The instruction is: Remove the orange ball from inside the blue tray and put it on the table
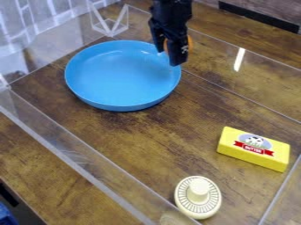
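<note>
Blue tray shows only bare floor.
Gripper at its far-right rim; grip state and orange ball unclear.

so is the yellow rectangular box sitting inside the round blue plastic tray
No, the yellow rectangular box lies on the dark brown wooden table, well apart from the round blue plastic tray.

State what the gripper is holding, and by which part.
Cannot be told: the gripper hangs over the blue tray's right rim, and an orange ball shows only partly by its fingers.
</note>
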You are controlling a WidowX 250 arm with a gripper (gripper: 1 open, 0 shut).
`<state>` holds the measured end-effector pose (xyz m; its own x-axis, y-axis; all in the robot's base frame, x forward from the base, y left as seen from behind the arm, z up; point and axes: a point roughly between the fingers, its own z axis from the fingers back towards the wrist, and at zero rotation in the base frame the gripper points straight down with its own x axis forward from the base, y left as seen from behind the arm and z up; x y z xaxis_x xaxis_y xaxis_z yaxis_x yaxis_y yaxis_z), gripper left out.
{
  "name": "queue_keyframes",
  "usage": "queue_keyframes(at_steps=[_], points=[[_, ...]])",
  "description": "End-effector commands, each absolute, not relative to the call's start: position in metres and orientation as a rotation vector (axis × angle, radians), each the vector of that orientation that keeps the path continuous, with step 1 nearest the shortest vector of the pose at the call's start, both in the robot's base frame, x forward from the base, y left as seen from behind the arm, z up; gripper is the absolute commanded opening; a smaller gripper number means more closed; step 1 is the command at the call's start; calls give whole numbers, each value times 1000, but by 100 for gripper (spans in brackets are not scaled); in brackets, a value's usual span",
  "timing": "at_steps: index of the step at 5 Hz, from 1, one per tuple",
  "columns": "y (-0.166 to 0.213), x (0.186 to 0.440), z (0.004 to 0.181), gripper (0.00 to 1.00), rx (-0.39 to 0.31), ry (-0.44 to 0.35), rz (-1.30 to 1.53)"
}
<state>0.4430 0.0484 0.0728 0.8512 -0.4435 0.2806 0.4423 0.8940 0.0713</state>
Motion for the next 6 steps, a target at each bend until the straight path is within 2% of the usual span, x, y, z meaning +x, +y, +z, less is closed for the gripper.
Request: queue_keyframes(at_steps=[1,3,6], points=[[48,451,107,0,28,-385,-478],[47,447,110,0,20,-395,-484],[16,412,117,0,4,-365,-566]])
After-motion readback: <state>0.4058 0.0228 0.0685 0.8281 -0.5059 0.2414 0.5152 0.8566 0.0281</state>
